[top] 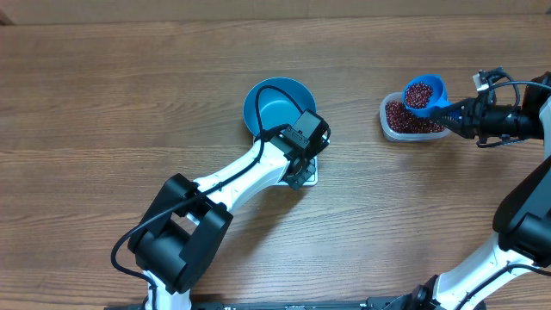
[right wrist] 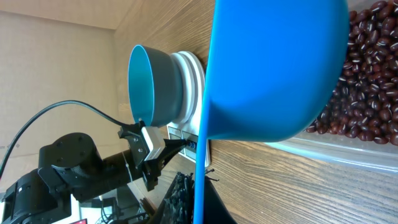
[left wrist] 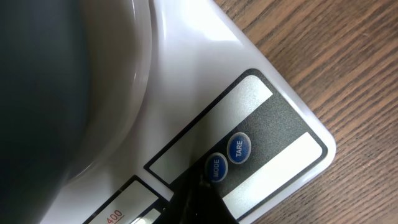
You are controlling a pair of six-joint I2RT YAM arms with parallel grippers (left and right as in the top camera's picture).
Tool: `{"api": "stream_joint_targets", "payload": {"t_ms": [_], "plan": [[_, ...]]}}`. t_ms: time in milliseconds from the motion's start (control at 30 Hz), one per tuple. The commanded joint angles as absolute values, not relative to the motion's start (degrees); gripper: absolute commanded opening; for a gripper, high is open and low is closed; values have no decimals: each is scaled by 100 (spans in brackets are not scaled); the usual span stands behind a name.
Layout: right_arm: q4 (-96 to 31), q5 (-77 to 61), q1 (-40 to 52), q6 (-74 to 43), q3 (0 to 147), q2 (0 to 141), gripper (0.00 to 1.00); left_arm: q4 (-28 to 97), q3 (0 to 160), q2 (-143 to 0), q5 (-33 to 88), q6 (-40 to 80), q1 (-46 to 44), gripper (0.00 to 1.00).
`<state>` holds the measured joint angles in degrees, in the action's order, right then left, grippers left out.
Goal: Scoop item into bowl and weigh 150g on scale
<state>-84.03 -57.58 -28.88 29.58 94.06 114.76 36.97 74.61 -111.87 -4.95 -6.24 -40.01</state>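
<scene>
The teal-blue bowl [top: 275, 108] stands on the white scale [top: 311, 177], which my left arm mostly covers. My left gripper [top: 297, 170] is shut, and its dark tip [left wrist: 198, 186] rests on the scale's [left wrist: 199, 74] button panel at the MODE button [left wrist: 215, 167], beside TARE [left wrist: 239, 148]. The bowl's grey underside [left wrist: 56, 93] fills the left of that view. My right gripper [top: 461, 112] is shut on the handle [right wrist: 200, 174] of a blue scoop [top: 426, 92]. The scoop, full of red-brown beans [top: 419, 93], hangs over the clear tub [top: 413, 122].
More beans [right wrist: 364, 87] lie in the clear tub at the right of the table. In the right wrist view the bowl [right wrist: 152, 84] and the left gripper [right wrist: 155, 149] show off to the left. Bare wood lies between scale and tub.
</scene>
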Motion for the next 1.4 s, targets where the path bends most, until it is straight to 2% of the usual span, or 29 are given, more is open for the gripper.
{"api": "stream_joint_targets", "payload": {"t_ms": [0, 1067, 1367], "plan": [[-8385, -5854, -2899, 2985, 9376, 11496, 4, 3660, 7376, -11347, -445, -729, -3970, 4], [-8383, -5854, -2899, 2985, 9376, 11496, 4, 3570, 7216, -11389, -447, -644, -3892, 4], [-8383, -5854, -2899, 2985, 9376, 11496, 4, 3924, 7985, -11336, -506, -882, -3898, 4]]}}
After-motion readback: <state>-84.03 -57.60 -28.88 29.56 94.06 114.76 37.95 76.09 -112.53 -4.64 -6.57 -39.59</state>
